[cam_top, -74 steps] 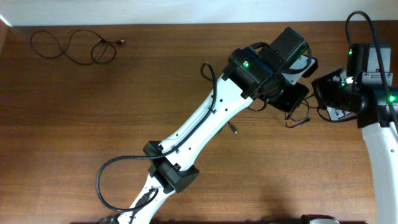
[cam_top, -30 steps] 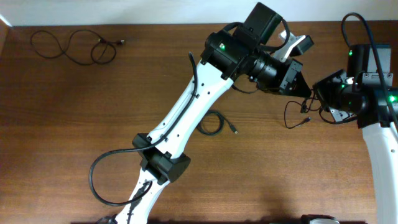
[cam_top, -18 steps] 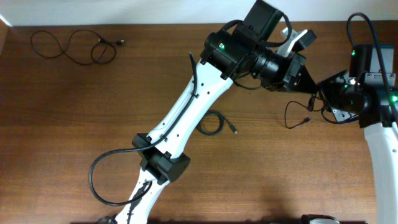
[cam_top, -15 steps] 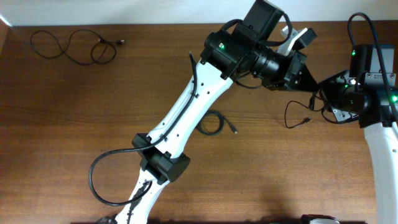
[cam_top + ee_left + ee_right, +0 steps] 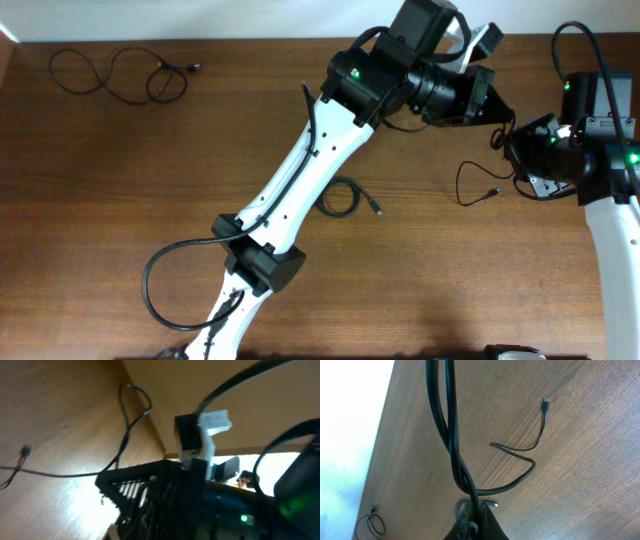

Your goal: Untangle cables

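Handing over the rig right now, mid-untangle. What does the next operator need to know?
Left gripper: shut, close beside the right gripper; whether it pinches a strand is unclear.
Right gripper: shut on the held cable, whose strands twist together above its fingers; the plug end trails on the table.
Others: coiled cable beside the left arm, loose cable at the far-left corner.
Done: those two lie apart.
Left: untwist the held cable and lay it out.
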{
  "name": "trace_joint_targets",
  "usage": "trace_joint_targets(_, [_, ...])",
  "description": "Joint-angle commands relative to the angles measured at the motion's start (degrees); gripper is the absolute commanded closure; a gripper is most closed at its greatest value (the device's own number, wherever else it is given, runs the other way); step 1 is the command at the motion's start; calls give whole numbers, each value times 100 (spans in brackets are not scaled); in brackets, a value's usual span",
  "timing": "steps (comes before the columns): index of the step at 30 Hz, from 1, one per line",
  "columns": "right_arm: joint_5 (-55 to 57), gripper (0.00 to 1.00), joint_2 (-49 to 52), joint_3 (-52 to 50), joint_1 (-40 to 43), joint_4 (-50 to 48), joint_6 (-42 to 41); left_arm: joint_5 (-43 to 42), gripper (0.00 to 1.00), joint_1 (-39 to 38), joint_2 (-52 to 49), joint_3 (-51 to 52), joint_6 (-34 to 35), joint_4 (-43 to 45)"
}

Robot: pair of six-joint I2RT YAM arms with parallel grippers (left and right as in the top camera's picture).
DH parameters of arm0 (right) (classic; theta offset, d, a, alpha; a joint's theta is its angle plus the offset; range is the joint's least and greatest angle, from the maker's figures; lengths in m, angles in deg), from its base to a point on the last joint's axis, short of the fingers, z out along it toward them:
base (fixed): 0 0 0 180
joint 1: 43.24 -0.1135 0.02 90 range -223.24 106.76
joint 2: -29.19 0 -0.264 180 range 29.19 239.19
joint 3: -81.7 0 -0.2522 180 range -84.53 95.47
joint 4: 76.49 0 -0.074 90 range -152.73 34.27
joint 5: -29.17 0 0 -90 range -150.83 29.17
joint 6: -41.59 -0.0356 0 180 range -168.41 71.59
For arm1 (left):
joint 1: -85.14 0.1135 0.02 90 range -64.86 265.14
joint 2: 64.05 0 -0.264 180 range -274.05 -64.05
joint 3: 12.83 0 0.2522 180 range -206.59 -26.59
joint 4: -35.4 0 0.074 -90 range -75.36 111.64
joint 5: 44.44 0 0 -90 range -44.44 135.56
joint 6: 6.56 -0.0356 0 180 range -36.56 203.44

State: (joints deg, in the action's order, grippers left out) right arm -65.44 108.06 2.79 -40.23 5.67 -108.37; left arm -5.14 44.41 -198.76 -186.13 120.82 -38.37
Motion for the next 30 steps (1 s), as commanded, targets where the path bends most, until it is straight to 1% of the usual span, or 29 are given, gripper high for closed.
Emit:
trace_joint_targets(1, [328,96,26,11,-35,24,59,-796,100,81,57,-68,22,258])
trace_joint_targets(4, [334,96,26,11,-37,20,57,-1069,100,157,59,-68,232,251])
trace_joint_targets(9, [271,96,26,11,-37,24,59,-1126,100,199,57,-68,378,251])
trace_joint_targets(10, [293,96,26,11,-35,24,59,-1220,100,212,59,-68,385,251])
trace_joint_targets(14, [553,96,26,11,-35,15,57,-1864,100,319,59,-68,826,251])
trace_joint_targets(17, [551,96,26,11,-35,4,57,-2120,100,382,57,-68,1104,251])
trace_joint_targets(20, [470,96,26,11,-37,13,90,-2153,100,472,59,-68,1154,251])
trace_joint_targets(25, [236,96,26,11,-37,20,120,-2087,100,553,59,-68,1574,254])
trace_joint_targets(28, [50,96,26,11,-37,-4,98,-1963,100,553,59,-68,1661,254])
trace_joint_targets(30, [59,96,26,11,-37,-31,42,-1963,100,549,59,-68,1987,254])
